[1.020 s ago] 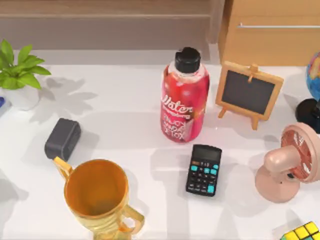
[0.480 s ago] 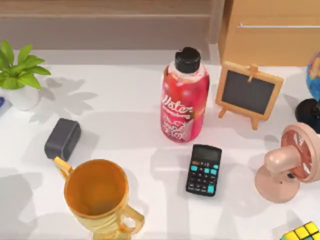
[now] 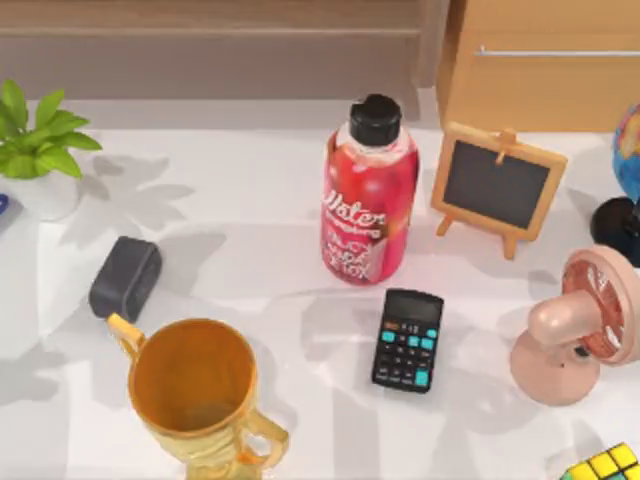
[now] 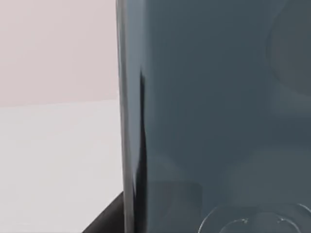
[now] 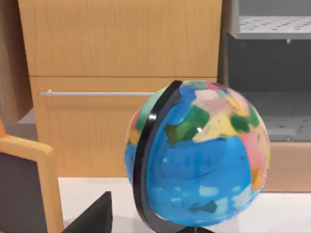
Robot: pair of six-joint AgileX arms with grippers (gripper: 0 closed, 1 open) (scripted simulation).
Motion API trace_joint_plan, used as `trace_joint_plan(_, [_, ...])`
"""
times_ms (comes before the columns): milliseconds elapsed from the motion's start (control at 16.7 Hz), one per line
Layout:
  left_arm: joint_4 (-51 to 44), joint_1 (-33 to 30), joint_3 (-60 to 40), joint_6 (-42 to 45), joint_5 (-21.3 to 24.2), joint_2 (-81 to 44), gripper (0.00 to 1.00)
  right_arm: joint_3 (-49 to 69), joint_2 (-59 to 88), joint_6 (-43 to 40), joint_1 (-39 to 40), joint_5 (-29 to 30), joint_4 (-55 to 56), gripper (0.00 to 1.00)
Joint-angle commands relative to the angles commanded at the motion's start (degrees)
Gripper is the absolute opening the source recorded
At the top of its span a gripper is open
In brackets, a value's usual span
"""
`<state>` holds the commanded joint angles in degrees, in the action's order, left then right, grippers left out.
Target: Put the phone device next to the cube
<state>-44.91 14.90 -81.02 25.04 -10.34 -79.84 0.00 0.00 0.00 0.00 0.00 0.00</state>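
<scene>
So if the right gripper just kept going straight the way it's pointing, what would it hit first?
Most likely the globe, which sits dead ahead in the right wrist view, in front of the wooden cabinet. How far off it stands is unclear.

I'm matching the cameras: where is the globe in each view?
Top view: globe cut off at the right edge of the table.
Right wrist view: globe close up, centre.
Left wrist view: faces the phone device instead.
Shared landmark: chalkboard easel beside the globe.
</scene>
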Motion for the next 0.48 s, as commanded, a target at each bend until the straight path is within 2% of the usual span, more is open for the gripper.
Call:
trace_joint_plan(240, [-4.7,-16.1,-2.8,-15.5,2.9,-2.2,0.00,0.0,0.0,0.0,0.0,0.0,0.0,1.00])
trace_joint_plan(480, [-8.4,-33.1,-4.7,-33.9,7.7,-6.8,0.00,0.0,0.0,0.0,0.0,0.0,0.0,1.00])
